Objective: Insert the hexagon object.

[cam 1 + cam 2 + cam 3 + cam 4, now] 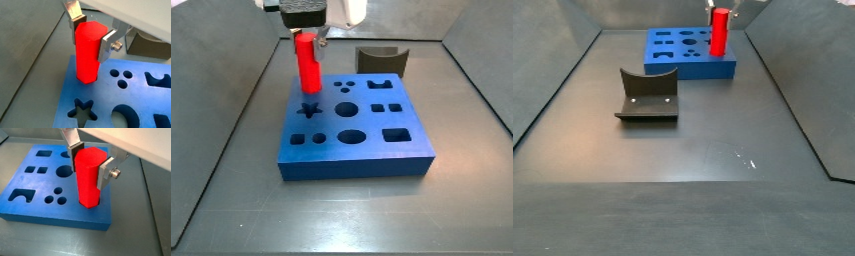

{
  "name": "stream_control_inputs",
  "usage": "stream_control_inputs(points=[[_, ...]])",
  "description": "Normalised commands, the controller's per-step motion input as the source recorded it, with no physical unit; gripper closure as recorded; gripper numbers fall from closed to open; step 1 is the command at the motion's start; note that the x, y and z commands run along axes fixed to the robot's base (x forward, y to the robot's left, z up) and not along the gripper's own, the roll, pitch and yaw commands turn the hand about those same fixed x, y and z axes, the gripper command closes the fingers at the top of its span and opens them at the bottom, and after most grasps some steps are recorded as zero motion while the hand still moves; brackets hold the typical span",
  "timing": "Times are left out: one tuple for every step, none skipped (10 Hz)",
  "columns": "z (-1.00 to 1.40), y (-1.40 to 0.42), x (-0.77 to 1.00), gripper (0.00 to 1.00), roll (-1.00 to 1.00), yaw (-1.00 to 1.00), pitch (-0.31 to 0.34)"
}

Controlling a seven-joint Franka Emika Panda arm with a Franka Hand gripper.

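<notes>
Arm pose: I hung from above, my wrist straight down over the blue block [352, 128], at the edge of it nearest the dark grey curved block [381, 59] in a side view.
Gripper: my gripper [92, 31] was clamped on the upper end of the hexagon object [87, 52], one silver finger [105, 172] flat against each of two opposite faces.
Hexagon object: I held the red peg upright, its lower end down in the block's top face near one corner; most of its length stood above the block.
Block: it lay flat on the dark floor [687, 150], its top cut with shaped holes, among them a star [82, 110] and a cluster of three small round ones [57, 196].
Wrist views: both showed my finger plates and the peg's faceted top; the exact fit at the peg's foot I could not tell.
Side views: both showed the block whole; one showed my gripper body [309, 12] above the peg, and the peg [719, 31] at the block's near right corner in the other.
Curved block: it stood apart from the blue block, untouched.
</notes>
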Motion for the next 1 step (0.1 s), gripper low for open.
stream_control_inputs(points=[[0.00,0.00,0.00,1.00,0.00,0.00,0.000]])
